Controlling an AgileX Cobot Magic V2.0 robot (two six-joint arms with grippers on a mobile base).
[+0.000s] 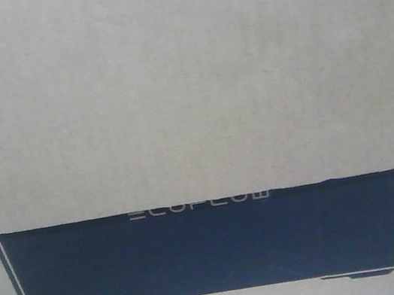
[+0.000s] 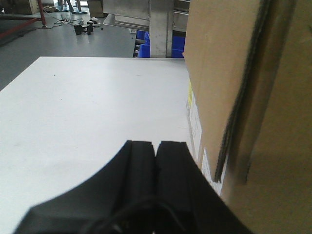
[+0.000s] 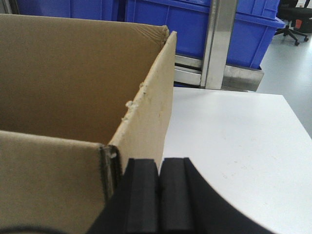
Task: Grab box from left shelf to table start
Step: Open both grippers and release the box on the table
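Note:
The box's plain tan face (image 1: 185, 81) fills the upper front view. In the left wrist view the box (image 2: 253, 97) stands on the white table (image 2: 87, 107), close on the right of my left gripper (image 2: 156, 144), whose jaws are shut and empty. In the right wrist view the box (image 3: 73, 73) is open-topped and sits on the left. My right gripper (image 3: 159, 161) is shut and empty, just outside the box's right wall (image 3: 151, 112), above the table (image 3: 234, 136). I cannot tell whether either gripper touches the box.
A cardboard box with a dark navy ECOFLOW panel (image 1: 214, 244) shows under the plain face. Silver metal shelf uprights (image 3: 217, 44) with blue bins (image 3: 195, 24) stand past the table's far edge. More metal framing (image 2: 158, 24) and grey floor lie beyond it.

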